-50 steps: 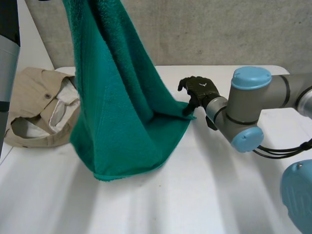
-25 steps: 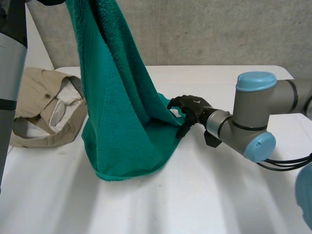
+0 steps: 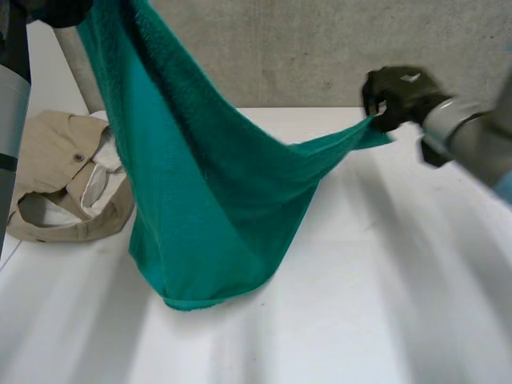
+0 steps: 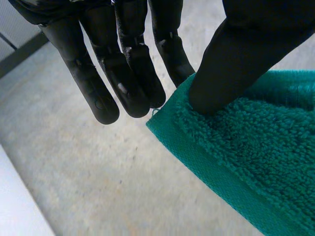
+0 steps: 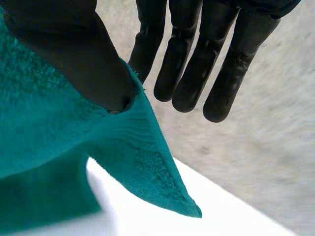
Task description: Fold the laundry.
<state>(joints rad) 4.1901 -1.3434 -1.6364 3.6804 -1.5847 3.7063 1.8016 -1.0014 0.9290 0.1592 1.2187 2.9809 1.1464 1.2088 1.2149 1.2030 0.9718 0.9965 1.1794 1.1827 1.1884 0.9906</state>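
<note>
A teal towel (image 3: 208, 200) hangs from my left hand (image 3: 56, 10), held high at the far left. Its lowest fold reaches down to the white table (image 3: 384, 304). In the left wrist view the thumb (image 4: 231, 64) pinches a corner of the towel (image 4: 256, 147) against the fingers. My right hand (image 3: 396, 94) is raised at the back right, shut on another corner, and the cloth stretches up to it. In the right wrist view the thumb (image 5: 74, 54) presses the towel (image 5: 44, 132) against a finger just short of the corner tip.
A beige garment (image 3: 56, 172) lies crumpled on the left side of the table, behind the hanging towel. A grey wall (image 3: 320, 48) runs along the table's far edge. My right arm (image 3: 472, 140) reaches in from the right.
My right hand has closed on the towel's corner and lifted it up and to the right, off the table. The towel is now drawn out between both hands.
</note>
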